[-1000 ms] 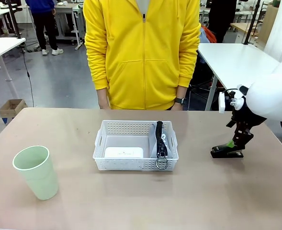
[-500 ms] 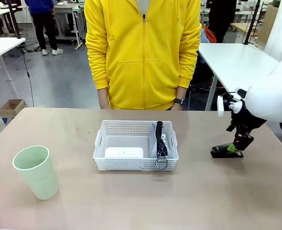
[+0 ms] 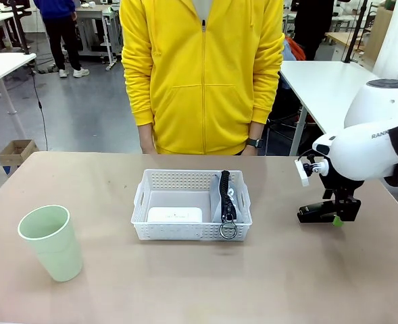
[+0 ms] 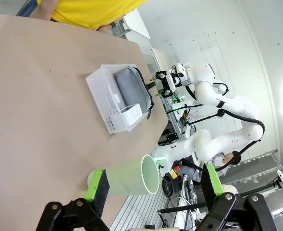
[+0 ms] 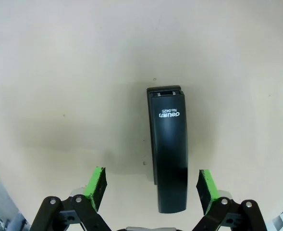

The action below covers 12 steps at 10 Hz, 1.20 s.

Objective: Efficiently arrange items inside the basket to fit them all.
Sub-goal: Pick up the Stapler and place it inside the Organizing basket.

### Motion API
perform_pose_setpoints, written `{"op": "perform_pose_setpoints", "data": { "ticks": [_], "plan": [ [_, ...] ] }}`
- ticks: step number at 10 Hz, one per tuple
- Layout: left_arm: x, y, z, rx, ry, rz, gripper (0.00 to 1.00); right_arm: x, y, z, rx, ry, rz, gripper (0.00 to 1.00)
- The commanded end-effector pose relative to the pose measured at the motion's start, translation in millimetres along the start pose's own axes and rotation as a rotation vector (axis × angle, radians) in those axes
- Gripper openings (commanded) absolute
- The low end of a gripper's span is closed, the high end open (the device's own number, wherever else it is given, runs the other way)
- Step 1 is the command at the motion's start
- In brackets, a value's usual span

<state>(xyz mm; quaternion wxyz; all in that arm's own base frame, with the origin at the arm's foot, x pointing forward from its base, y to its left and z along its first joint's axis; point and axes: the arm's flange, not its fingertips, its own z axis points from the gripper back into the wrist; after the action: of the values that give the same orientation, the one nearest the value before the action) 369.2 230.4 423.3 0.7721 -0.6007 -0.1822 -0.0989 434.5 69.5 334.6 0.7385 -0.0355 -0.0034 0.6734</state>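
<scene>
Hovering over the black stapler (image 5: 168, 149) with right fingers (image 5: 97, 186) spread wide, gripping nothing. Lies flat on the surface (image 5: 74, 67) between them (nearer one finger). Best centred first, then straight down, pinching its narrow sides.

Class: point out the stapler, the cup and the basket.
black stapler (image 5: 169, 149), right wrist view, middle of its top cover.
green cup (image 3: 53, 246), front view, side wall.
white basket (image 3: 178, 231), front view, near wall.

Black stapler (image 5: 168, 154): smooth plastic shell, slight sheen. White perforated basket (image 3: 185, 231): moulded plastic. Pale green cup (image 3: 52, 244): matt plastic. Grey zip pouch (image 4: 130, 89): cloth. Beige counter (image 3: 205, 283): matt, smooth.
</scene>
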Motion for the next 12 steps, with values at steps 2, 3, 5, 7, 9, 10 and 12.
{"op": "perform_pose_setpoints", "data": {
  "ticks": [2,3,5,7,9,10,12],
  "plan": [
    [-2,-3,0,0.005,0.003,-0.002,1.00,0,-24,-15,0.031,-0.005,0.091,1.00],
    [-2,-3,0,0.005,0.003,-0.002,1.00,2,-27,-20,0.040,0.009,0.101,1.00],
    [-2,-3,0,0.005,0.003,-0.002,1.00,4,-28,-26,0.049,0.042,0.118,1.00],
    [-2,-3,0,0.005,0.003,-0.002,1.00,6,-28,-38,0.044,0.064,0.133,1.00],
    [-2,-3,0,0.005,0.003,-0.002,1.00,7,-27,-43,0.032,0.061,0.154,1.00],
    [-2,-3,0,0.005,0.003,-0.002,1.00,6,-27,-42,0.025,0.052,0.150,1.00],
    [-2,-3,0,0.005,0.003,-0.002,1.00,6,-27,-42,0.020,0.026,0.162,1.00]
  ]
}}
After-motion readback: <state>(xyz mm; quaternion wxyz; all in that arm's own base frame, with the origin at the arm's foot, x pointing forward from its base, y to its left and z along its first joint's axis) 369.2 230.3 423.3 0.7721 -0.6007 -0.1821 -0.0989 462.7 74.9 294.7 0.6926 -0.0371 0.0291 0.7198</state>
